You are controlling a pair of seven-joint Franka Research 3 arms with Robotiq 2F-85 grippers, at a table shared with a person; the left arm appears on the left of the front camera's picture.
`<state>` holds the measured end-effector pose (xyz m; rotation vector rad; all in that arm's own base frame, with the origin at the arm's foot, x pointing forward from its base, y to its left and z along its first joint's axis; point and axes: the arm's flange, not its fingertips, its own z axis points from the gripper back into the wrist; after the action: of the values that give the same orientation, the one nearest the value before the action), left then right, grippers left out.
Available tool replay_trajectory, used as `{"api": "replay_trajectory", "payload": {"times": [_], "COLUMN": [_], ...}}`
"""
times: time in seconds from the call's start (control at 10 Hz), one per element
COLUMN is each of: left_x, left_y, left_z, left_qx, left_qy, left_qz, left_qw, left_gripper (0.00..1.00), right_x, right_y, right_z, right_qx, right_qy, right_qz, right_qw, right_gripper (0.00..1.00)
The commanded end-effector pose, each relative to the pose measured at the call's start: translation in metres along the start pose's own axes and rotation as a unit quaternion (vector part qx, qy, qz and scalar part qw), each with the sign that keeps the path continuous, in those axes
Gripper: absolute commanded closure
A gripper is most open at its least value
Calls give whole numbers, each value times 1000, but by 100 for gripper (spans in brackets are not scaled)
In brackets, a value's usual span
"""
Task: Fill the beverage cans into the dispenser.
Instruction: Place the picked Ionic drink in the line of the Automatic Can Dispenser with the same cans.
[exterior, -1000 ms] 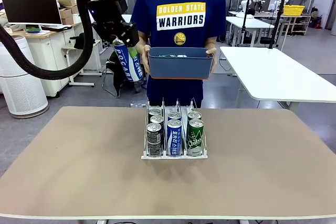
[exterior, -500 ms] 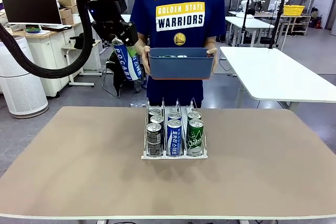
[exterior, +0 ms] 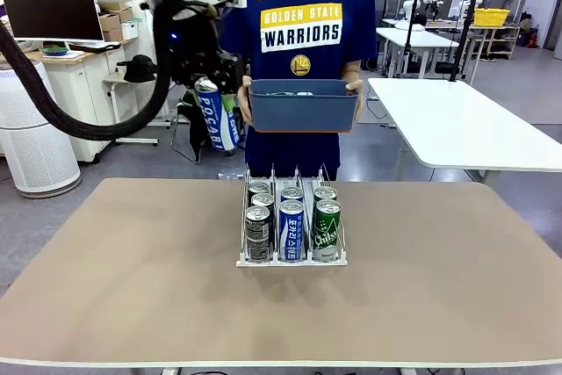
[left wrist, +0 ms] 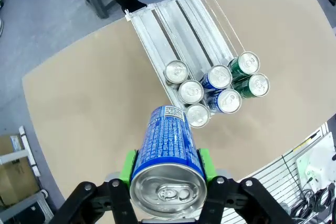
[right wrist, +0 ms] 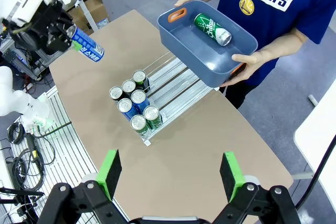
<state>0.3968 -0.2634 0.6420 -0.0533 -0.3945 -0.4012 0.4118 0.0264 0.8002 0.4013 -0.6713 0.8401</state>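
High above the table's far left, my left gripper (exterior: 209, 85) is shut on a blue-and-white beverage can (exterior: 213, 116), which hangs tilted beside the person's bin. From the left wrist the can (left wrist: 167, 145) sits between the green pads, silver top toward the camera. The white wire dispenser (exterior: 290, 263) stands mid-table and holds several cans: dark (exterior: 257, 227) in the left lane, blue (exterior: 291, 227) in the middle, green (exterior: 327, 229) on the right. The back halves of its lanes (left wrist: 178, 30) are bare. My right gripper (right wrist: 170, 177) hangs open far above the table.
A person at the far edge holds a blue-grey bin (exterior: 301, 110) in both hands above the dispenser's back end. One green can (right wrist: 212, 29) lies inside the bin (right wrist: 205, 61). A white table (exterior: 465, 125) stands at the back right.
My left arm has sunk slightly with the blue can, and the can has turned a little but is still tilted. The bin and the right gripper have stayed put.
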Motion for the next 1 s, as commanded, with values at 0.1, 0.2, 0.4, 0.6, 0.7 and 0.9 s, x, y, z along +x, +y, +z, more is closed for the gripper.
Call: {"api": "replay_trajectory", "payload": {"times": [0.1, 0.2, 0.4, 0.6, 0.7, 0.9], "left_x": [-17, -24, -41, -55, -57, -58], "left_y": [-51, -65, -99, -122, -129, -122], "left_z": [-15, -27, -52, -65, -71, -68], "left_qx": [-10, -21, -33, -54, -73, -73], "left_qy": [-33, -61, -108, -93, -64, -25], "left_qz": [-4, 6, 1, -25, -27, -76], "left_qw": [999, 998, 994, 994, 995, 994], "left_gripper": [43, 43, 43, 43, 43, 43], "right_x": [0, 0, 0, 0, 0, 0], "right_y": [1, 1, 1, 1, 1, 1], "right_z": [0, 0, 0, 0, 0, 0], "right_qx": [0, 0, 0, 0, 0, 0], "right_qy": [0, 0, 0, 0, 0, 0], "right_qz": [1, 1, 1, 1, 1, 1], "right_qw": [1000, 1000, 1000, 1000, 1000, 1000], "right_gripper": [0, 0, 0, 0, 0, 0]}}
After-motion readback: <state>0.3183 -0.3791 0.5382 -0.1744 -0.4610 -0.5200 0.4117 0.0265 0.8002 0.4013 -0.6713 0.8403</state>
